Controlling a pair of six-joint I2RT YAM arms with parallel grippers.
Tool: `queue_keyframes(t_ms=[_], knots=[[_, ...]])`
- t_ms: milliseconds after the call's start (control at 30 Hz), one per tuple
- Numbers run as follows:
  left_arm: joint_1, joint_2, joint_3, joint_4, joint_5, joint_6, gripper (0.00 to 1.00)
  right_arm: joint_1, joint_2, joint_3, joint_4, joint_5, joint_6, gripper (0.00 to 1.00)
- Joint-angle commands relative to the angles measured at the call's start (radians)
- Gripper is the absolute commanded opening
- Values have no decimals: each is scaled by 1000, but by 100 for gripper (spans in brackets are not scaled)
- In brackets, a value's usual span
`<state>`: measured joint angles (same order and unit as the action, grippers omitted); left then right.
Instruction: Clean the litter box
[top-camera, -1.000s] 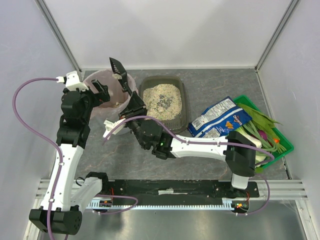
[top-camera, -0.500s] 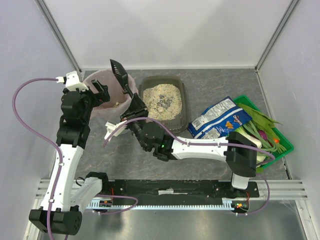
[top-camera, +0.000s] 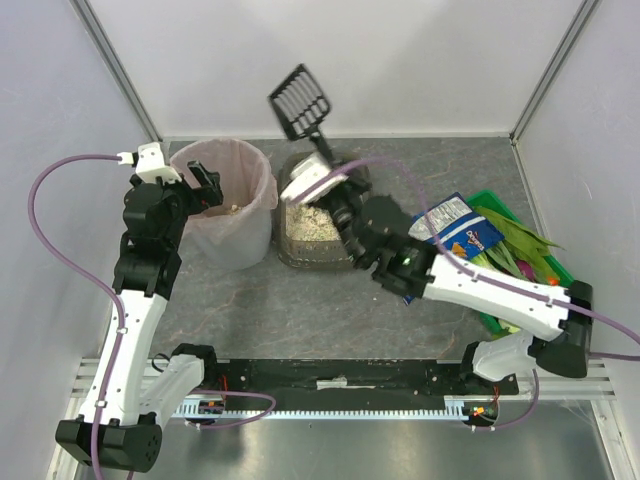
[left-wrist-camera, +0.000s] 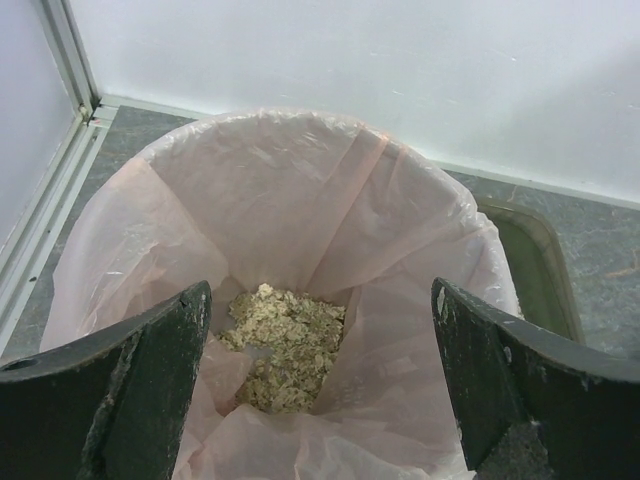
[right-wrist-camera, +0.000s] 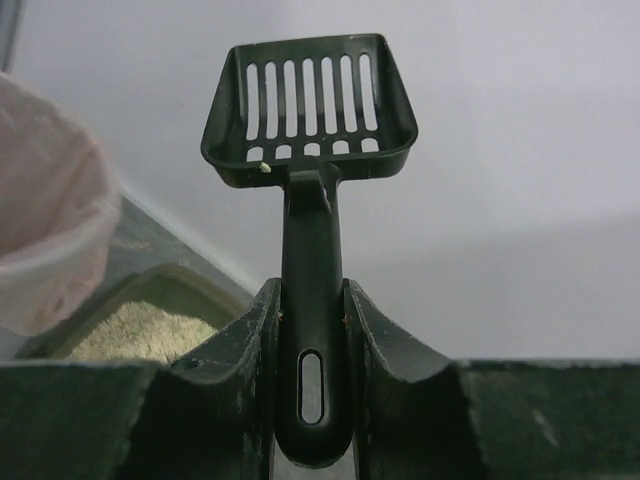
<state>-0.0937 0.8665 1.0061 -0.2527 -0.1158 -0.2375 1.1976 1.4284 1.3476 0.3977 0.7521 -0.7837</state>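
Observation:
The litter box (top-camera: 300, 263), a dark tray of pale granules, sits at mid-table, partly under my right arm. It also shows in the right wrist view (right-wrist-camera: 165, 285) and the left wrist view (left-wrist-camera: 545, 255). My right gripper (top-camera: 333, 178) (right-wrist-camera: 312, 310) is shut on the handle of a black slotted scoop (top-camera: 300, 100) (right-wrist-camera: 310, 100). It holds the scoop up over the box's far end, and one small crumb clings to the scoop. My left gripper (top-camera: 208, 186) (left-wrist-camera: 320, 390) is open and empty above the pink-lined bin (top-camera: 225, 200) (left-wrist-camera: 300, 200), which has litter clumps (left-wrist-camera: 285, 345) at its bottom.
A blue chip bag (top-camera: 450, 235) lies right of the litter box. A green crate (top-camera: 530, 262) of vegetables stands at the right edge. White walls close the back and sides. The bin touches the box's left side.
My right arm has swung the scoop from above the bin to the right and up, over the litter box's far end. The left arm has not moved.

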Motion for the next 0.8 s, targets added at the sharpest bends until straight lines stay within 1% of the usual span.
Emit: queue_keyframes(t_ms=[0,33,67,100,133,167,200,233,333,367,500,567,667,700,767], knots=[[-6,-12,-9,61,36,44,96,-183,-78,33,-365,-68,503,0],[-6,-12,-11,61,36,44,96,-209,-92,39,-403,-109,558,0],[-6,-12,-11,62,39,44,96,-252,-94,47,-515,-128,595,0],[-6,-12,-12,63,39,47,96,-269,-88,59,-570,-146,662,0],[-8,-12,-14,64,41,49,96,-282,-70,91,-630,-158,687,0],[-8,-11,-14,64,42,52,96,-300,-60,103,-734,-175,711,0],[-8,-12,-14,67,42,52,96,-309,-51,114,-778,-190,765,0],[-9,-8,-14,67,48,52,96,-317,-39,126,-851,-210,782,0],[-12,-4,-15,69,56,52,96,-352,-28,133,-945,-310,917,0],[-14,-6,-15,70,56,52,96,-368,-28,136,-964,-354,938,0],[-21,-4,-15,67,48,58,96,-386,36,197,-1062,-424,1020,0],[-29,-7,-17,69,42,60,96,-397,99,264,-1131,-470,1060,0],[-40,-18,-20,70,31,69,96,-400,173,372,-1238,-497,1069,0],[-43,-23,-20,70,27,69,96,-400,223,437,-1267,-504,1069,0],[-44,-24,-21,70,15,73,96,-409,304,507,-1353,-507,1071,0]])
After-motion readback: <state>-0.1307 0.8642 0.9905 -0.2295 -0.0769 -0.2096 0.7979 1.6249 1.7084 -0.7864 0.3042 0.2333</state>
